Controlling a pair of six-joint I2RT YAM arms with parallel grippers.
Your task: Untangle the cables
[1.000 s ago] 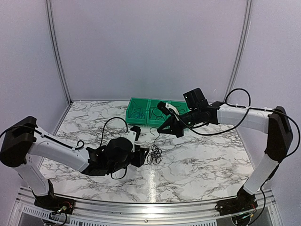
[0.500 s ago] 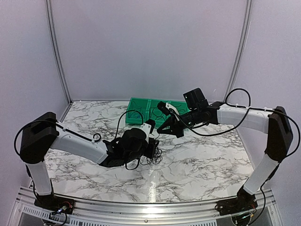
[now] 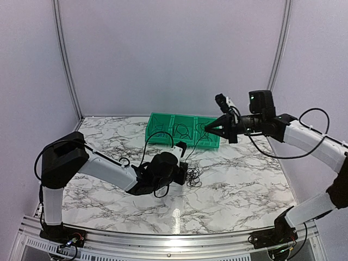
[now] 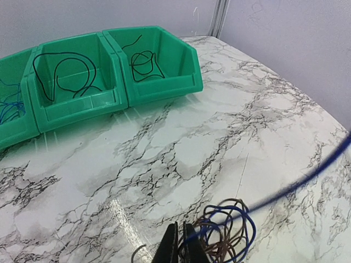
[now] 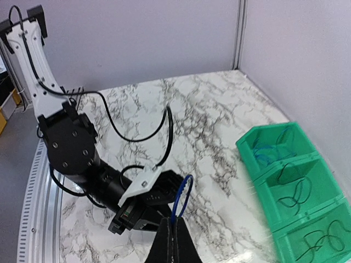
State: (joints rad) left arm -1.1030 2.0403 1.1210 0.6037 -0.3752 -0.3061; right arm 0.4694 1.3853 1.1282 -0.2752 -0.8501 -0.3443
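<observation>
**A:** Cables (image 4: 225, 236), entry one: location and hold?

**B:** A knotted clump on the table (image 4: 164, 159), at the tip of the left gripper (image 4: 179, 249). Its fingers (image 4: 170, 249) are pressed together at the clump's near edge and appear to pinch a strand; which strand cannot be told. Probable purpose: an anchor, so the clump is not dragged or lifted while one cable is drawn out.

**A:** Entry two: blue cable?

**B:** Blue cable (image 4: 296, 179), one end in the clump. The right gripper (image 5: 173, 241), raised above the table, has its fingers clamped on a blue loop. Probable purpose: a pull along the cable's length to free it.

**A:** Axis and heading?

**B:** The long axis is a bowed diagonal. It rises from the clump up and away to the right, towards the right gripper. It looks slightly slack.

**A:** Surroundings?

**B:** Three green bins (image 3: 162, 135) at the table's far side, well apart from the clump, each holding loose cable.
</observation>
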